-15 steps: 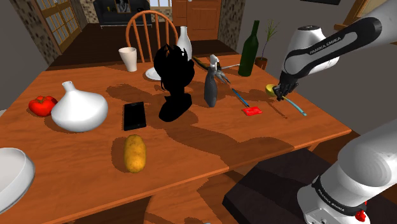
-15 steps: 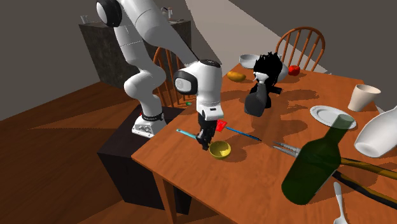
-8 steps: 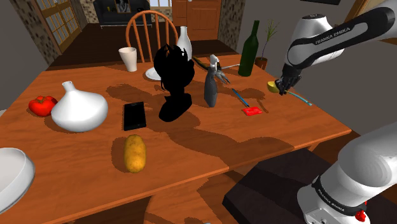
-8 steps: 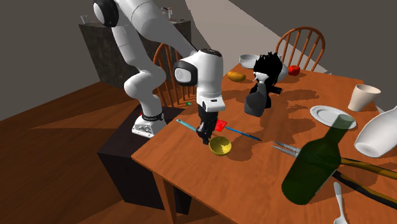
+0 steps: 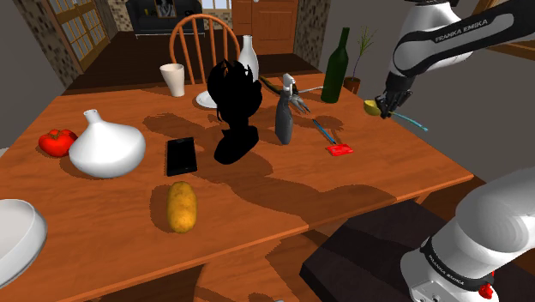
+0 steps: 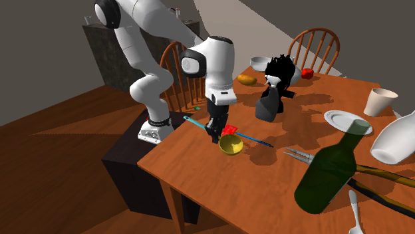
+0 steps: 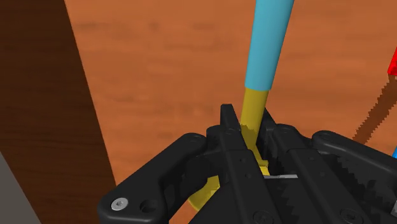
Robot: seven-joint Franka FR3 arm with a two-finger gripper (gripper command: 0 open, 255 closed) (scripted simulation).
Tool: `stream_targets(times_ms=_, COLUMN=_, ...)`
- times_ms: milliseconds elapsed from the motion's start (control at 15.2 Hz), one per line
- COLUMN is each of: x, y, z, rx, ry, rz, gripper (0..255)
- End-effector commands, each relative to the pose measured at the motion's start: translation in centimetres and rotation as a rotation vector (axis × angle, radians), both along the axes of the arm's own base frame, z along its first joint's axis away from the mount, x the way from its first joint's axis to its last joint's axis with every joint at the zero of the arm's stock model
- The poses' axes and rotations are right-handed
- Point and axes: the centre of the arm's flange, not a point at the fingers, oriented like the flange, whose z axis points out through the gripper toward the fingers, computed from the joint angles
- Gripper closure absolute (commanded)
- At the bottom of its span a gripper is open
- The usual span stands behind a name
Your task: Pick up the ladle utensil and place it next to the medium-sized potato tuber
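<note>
So the ladle (image 5: 371, 107) is properly off the table (image 5: 257, 184) now. A second ago its yellow bowl was still resting on the wood, and now it hangs clear near the shoulder view's right edge. The gripper (image 5: 387, 108) is clamped on the handle's yellow part, just below the blue section. Pick looks done to me. The potato (image 5: 181, 206) sits well apart across the table, so a long carry comes next.

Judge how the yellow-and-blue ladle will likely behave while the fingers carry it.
The ladle is probably stiff: its handle juts straight from the gripper without sagging. It may pivot, since the fingers pinch only the narrow neck, with the bowl hanging off to one side. Thin and hollow-bowled, it seems light.
</note>
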Motion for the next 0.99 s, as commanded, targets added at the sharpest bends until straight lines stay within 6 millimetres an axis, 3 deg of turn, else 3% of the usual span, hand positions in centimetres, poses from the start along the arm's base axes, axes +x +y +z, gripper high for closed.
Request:
stream_targets(times_ms=0, x=0.0, y=0.0, z=1.1, rx=0.0, ry=0.0, rz=0.0, gripper=255)
stream_targets(times_ms=462, x=0.0, y=0.0, z=4.5, rx=0.0, ry=0.0, rz=0.0, gripper=255)
stream_targets(times_ms=924, x=0.0, y=9.3, z=4.5, rx=0.0, ry=0.0, rz=0.0, gripper=255)
